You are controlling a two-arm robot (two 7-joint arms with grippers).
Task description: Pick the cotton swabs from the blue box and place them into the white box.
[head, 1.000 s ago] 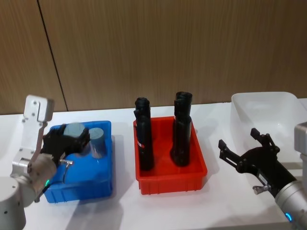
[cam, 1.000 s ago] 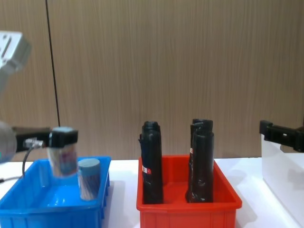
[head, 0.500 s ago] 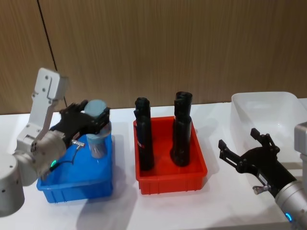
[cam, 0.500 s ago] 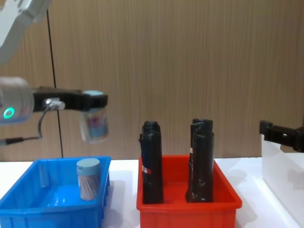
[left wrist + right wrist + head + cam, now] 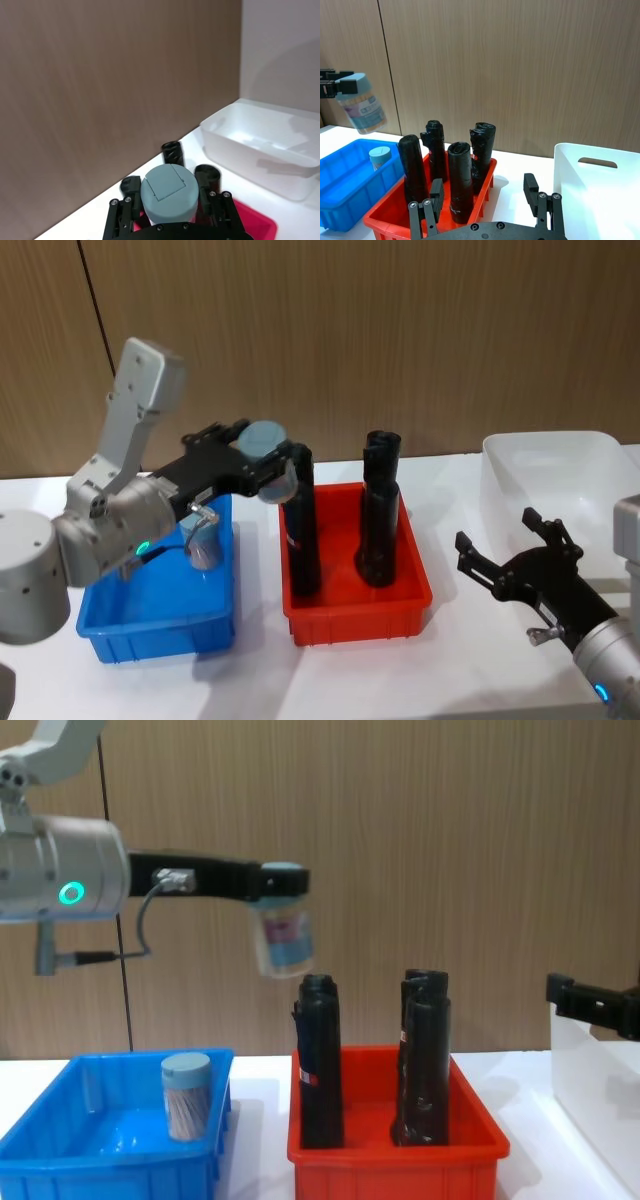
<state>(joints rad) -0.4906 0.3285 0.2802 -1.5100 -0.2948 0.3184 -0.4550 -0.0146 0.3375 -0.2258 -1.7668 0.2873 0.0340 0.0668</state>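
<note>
My left gripper (image 5: pixel 262 455) is shut on one tub of cotton swabs (image 5: pixel 283 935), a clear cylinder with a pale blue-grey lid (image 5: pixel 168 192). It hangs tilted in the air above the left side of the red bin, higher than the black rolls. A second tub of cotton swabs (image 5: pixel 203 540) stands upright in the blue box (image 5: pixel 150 592) at the left. The white box (image 5: pixel 560 480) sits at the far right. In front of the white box, my right gripper (image 5: pixel 497 530) hovers open with nothing between its fingers.
A red bin (image 5: pixel 355 615) sits between the blue and white boxes and holds tall black plastic rolls, which stand higher than its rim. A wooden wall runs close behind the white table.
My left gripper has carried the swab tub up out of the blue box and rightward until it is over the red bin. The right arm has not moved.
</note>
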